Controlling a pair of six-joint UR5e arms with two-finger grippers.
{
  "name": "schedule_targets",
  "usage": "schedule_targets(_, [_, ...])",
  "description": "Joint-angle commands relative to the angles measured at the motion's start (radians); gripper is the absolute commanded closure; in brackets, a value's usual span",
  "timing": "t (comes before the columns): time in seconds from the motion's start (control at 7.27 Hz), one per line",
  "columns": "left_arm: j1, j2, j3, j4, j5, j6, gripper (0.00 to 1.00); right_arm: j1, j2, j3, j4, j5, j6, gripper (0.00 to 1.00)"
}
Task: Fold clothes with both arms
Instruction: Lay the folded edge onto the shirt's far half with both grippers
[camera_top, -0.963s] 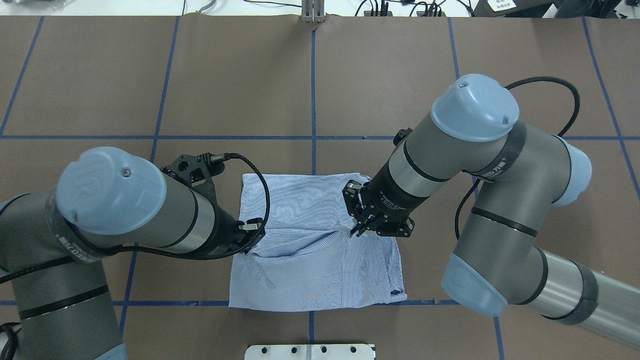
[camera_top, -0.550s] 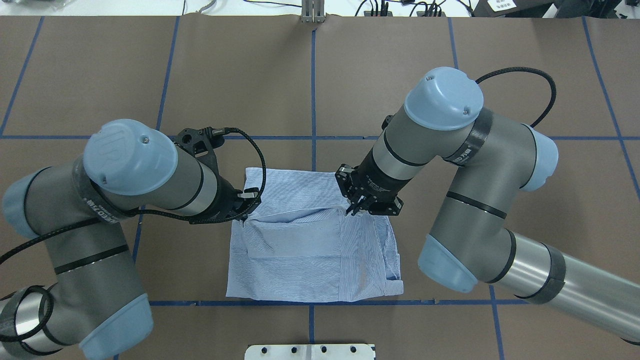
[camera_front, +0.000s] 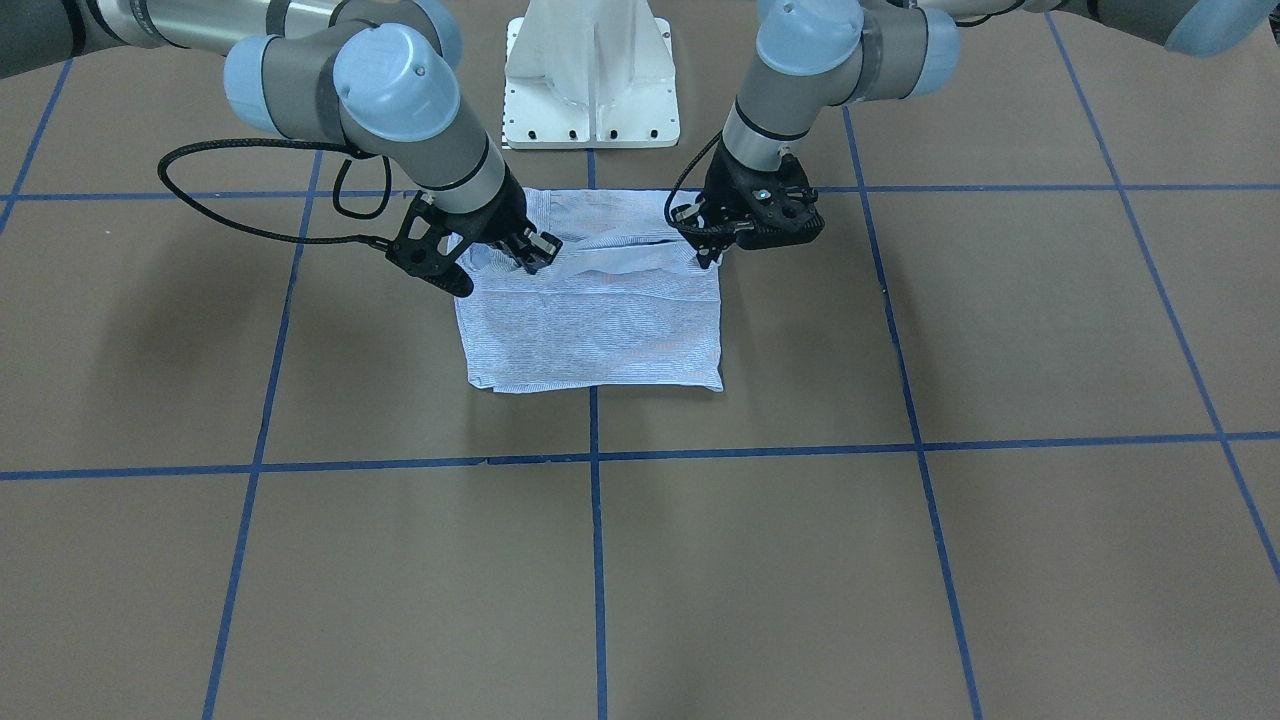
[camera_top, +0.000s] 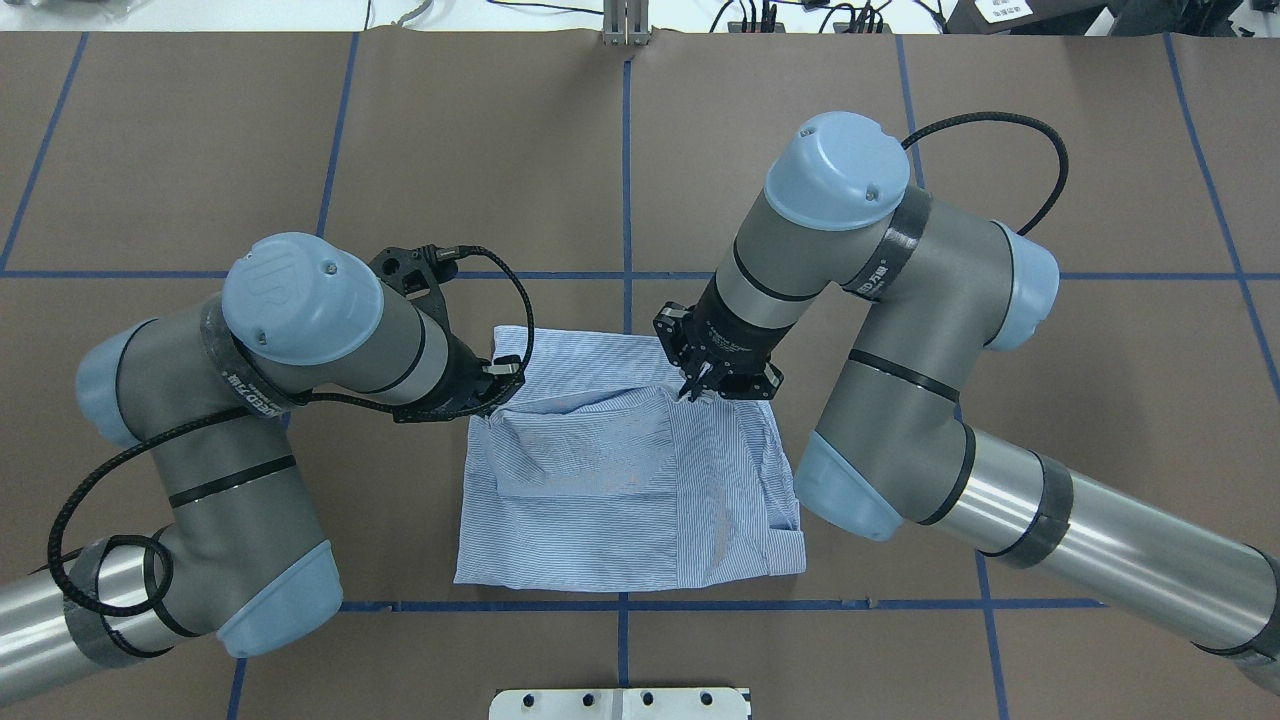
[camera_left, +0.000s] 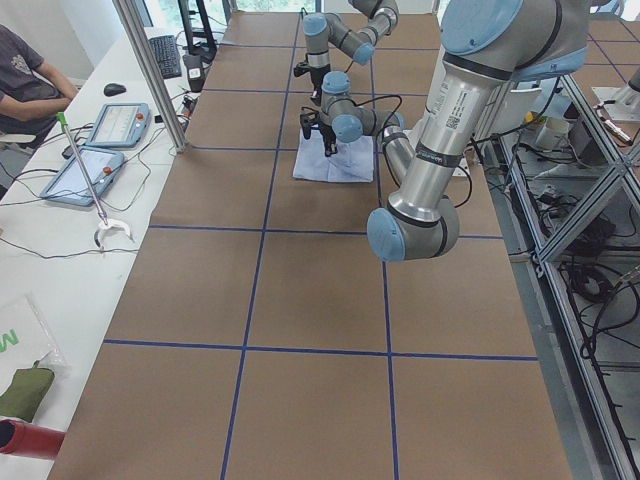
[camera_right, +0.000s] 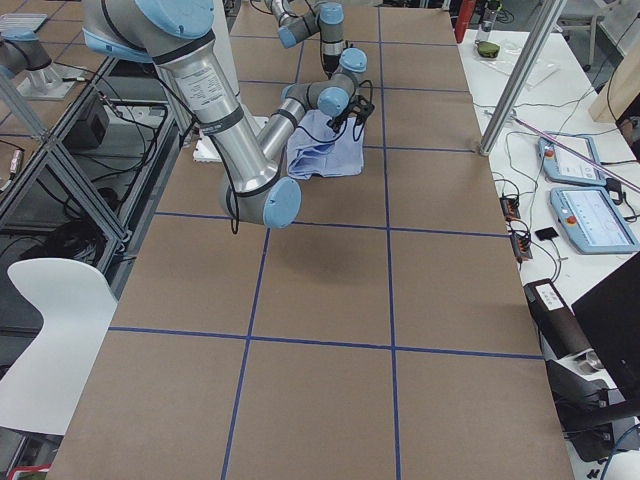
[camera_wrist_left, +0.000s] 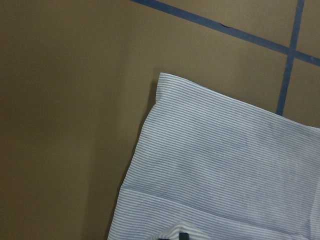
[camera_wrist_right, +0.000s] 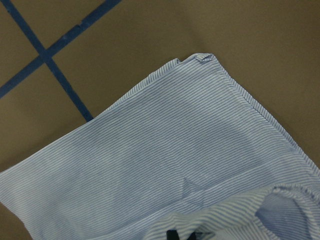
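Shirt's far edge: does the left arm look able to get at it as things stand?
Probably yes: the left hand hangs right beside that edge of the shirt with nothing between, but it is shut on a lifted fold.

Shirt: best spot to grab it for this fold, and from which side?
Grip the shirt at the two ends of its raised edge, from above and on the outer sides, as the left pincer and right pincer do. That edge stands clear of the flat layer below, so it can probably be pinched alone; the rest lies flat on the table.
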Motion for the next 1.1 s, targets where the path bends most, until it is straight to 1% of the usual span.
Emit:
schedule_targets(0.0, [-0.027, -0.006, 0.041, -0.030, 0.000, 0.002, 1.00, 0.029, 0.009, -0.029, 0.001, -0.014, -0.014, 1.00])
schedule_targets(0.14, [-0.041, -0.012, 0.064, -0.054, 0.000, 0.000, 1.00, 0.039, 0.010, -0.029, -0.001, -0.014, -0.014, 1.00])
schedule_targets(0.41, [-0.061, -0.057, 0.119, -0.071, 0.000, 0.000, 1.00, 0.058, 0.016, -0.031, 0.001, -0.014, -0.014, 1.00])
schedule_targets(0.55, [-0.064, -0.061, 0.120, -0.073, 0.000, 0.000, 1.00, 0.067, 0.027, -0.040, 0.001, -0.014, -0.014, 1.00])
schedule_targets(0.69, [-0.067, -0.066, 0.121, -0.088, 0.000, -0.003, 0.98, 0.078, 0.032, -0.045, 0.002, -0.014, -0.011, 0.86])
schedule_targets(0.83, [-0.074, -0.066, 0.121, -0.096, 0.000, -0.006, 0.35, 0.078, 0.032, -0.046, 0.002, -0.014, -0.008, 0.44])
schedule_targets(0.96, [-0.089, -0.069, 0.111, -0.093, 0.000, -0.006, 0.00, 0.089, 0.032, -0.048, 0.004, -0.014, -0.004, 0.12])
